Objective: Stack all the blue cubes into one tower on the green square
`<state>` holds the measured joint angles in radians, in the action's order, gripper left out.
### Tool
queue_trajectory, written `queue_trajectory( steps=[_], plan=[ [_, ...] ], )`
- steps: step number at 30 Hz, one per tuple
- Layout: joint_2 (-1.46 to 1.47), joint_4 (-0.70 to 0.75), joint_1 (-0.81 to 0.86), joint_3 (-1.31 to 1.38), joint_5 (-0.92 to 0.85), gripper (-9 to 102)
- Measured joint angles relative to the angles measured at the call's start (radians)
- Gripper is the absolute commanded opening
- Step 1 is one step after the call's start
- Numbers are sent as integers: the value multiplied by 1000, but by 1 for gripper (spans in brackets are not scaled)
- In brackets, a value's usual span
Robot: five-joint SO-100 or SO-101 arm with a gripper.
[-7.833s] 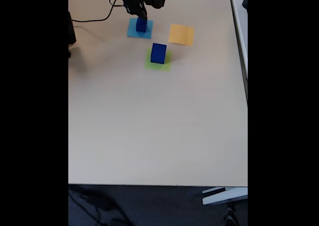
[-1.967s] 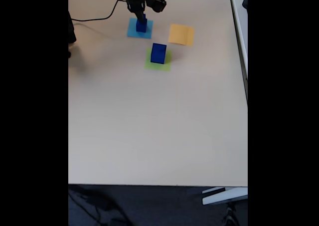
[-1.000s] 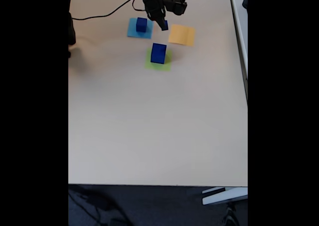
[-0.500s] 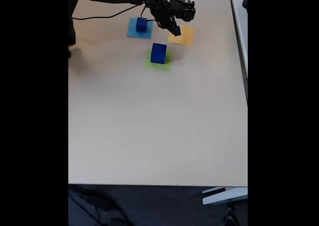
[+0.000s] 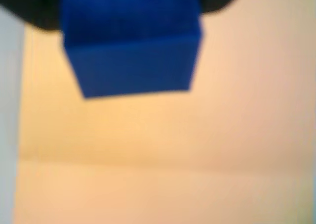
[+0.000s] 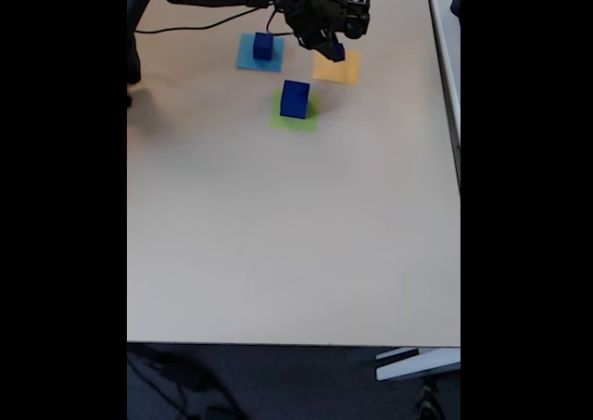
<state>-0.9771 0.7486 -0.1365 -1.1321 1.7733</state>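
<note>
Overhead, the pincer (image 6: pixel 335 51) is clamped on a small blue cube (image 6: pixel 338 52) above the orange square (image 6: pixel 337 67), while a larger blue cube (image 6: pixel 295 99) stands on the green square (image 6: pixel 295 116) and another cube (image 6: pixel 264 45) sits on the light-blue square (image 6: pixel 246 57) of the worktop (image 6: pixel 296 225)

A black robot arm reaches from the far left corner of a pale beige desk (image 6: pixel 278 235), its gripper (image 6: pixel 335 51) clamped on a small dark-blue cube (image 6: pixel 338 52) above a flat orange-yellow square (image 6: pixel 339 69). Near the far edge, a medium dark-blue cube (image 6: pixel 263 45) sits on a flat light-blue square (image 6: pixel 246 58), and a larger dark-blue cube (image 6: pixel 295 99) stands on a flat yellow-green square (image 6: pixel 295 120).
</note>
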Motion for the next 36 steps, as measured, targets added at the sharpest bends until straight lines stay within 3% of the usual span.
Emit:
queue_trajectory(
  steps=[7,36],
  plan=[
    [35,94,0,44,-12,2],
    [64,80,-2,114,-21,1]
  ],
)
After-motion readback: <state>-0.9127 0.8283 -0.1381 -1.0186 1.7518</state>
